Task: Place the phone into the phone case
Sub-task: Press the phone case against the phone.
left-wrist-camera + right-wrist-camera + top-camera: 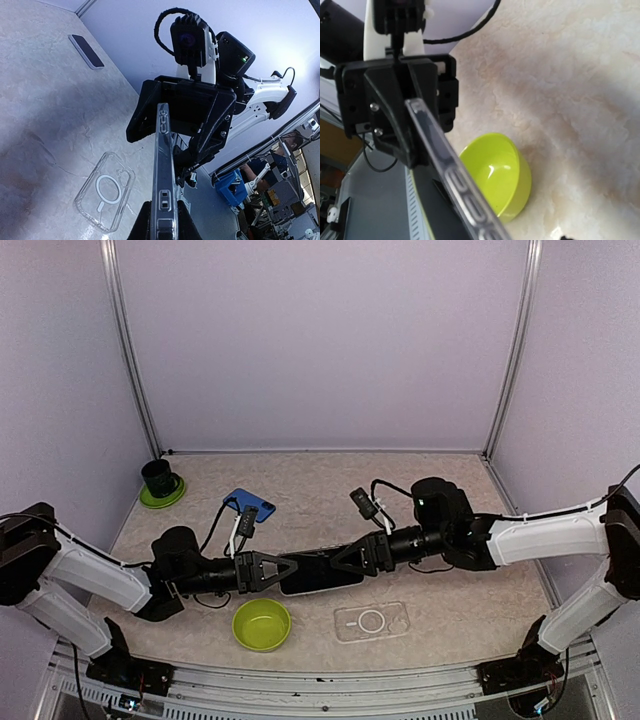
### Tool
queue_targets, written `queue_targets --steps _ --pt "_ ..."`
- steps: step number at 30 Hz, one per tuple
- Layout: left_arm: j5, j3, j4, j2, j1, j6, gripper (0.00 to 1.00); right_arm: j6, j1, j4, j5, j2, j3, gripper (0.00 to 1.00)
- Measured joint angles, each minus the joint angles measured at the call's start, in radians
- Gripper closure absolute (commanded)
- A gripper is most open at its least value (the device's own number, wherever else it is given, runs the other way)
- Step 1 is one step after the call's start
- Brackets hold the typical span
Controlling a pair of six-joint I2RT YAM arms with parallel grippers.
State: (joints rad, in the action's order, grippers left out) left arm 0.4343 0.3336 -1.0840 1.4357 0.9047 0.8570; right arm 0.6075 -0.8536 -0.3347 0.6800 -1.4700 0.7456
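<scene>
Phone held in mid-air between both arms, case lying empty

At centre frame the left gripper (288,571) is clamped on one end of the phone (320,574). The right gripper (347,560) straddles the other end, and I cannot tell whether it grips. The phone case (371,621) lies lower right. A loose handover could drop the phone toward the green bowl (261,624).

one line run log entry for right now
left gripper: shut on phone | right gripper: open around phone's other end | phone: in air, uncased | phone case: empty
</scene>
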Motion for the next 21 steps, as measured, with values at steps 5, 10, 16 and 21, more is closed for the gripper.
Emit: queue_targets --steps 5,10,16,21 --pt "0.008 0.0 -0.001 0.001 -0.002 0.002 1.0 -0.01 0.0 0.001 0.002 -0.006 0.023 0.34" --pt "0.013 0.0 -0.001 0.001 -0.008 0.003 1.0 -0.014 0.0 0.0 0.009 -0.013 0.045 0.38" --pt "0.018 0.0 -0.002 0.001 -0.014 0.003 1.0 -0.019 0.0 0.001 0.023 -0.023 0.047 0.53" --pt "0.048 0.0 -0.01 -0.002 -0.018 0.001 1.0 -0.037 0.001 0.002 0.05 -0.031 0.047 0.83"
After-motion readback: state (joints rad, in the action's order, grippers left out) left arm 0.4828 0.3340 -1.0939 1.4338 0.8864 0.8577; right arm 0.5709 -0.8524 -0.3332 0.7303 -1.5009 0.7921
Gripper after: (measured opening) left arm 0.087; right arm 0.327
